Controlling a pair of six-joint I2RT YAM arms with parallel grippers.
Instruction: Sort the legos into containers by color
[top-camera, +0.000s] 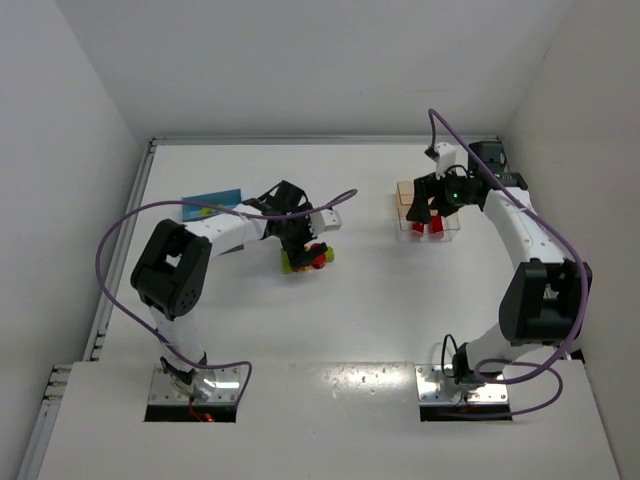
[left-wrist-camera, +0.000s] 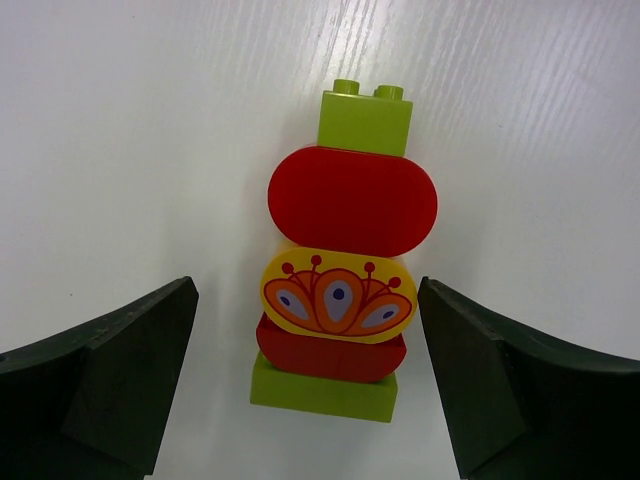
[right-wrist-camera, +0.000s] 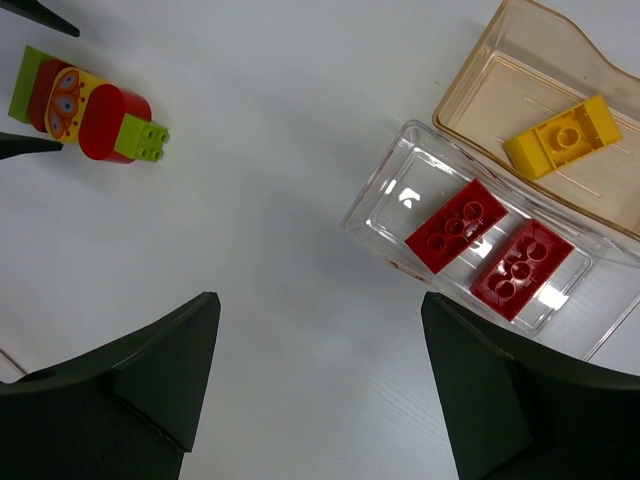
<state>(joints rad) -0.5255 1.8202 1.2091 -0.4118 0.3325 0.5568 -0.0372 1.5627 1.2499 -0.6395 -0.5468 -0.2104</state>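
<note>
Well, the left gripper (left-wrist-camera: 305, 300) stood open around a smooth plastic stack (left-wrist-camera: 335, 270) lying near the table's (top-camera: 360, 320) middle. It had lime blocks at both ends, rounded red pieces and a yellow piece with a painted fan pattern. The right gripper (right-wrist-camera: 320, 305) hung open and empty. Right of the table's middle, a clear tub (right-wrist-camera: 400, 215) held two studded red bricks (right-wrist-camera: 455, 225). An amber tub (right-wrist-camera: 480, 90) touching it held a yellow brick (right-wrist-camera: 563, 137).
</note>
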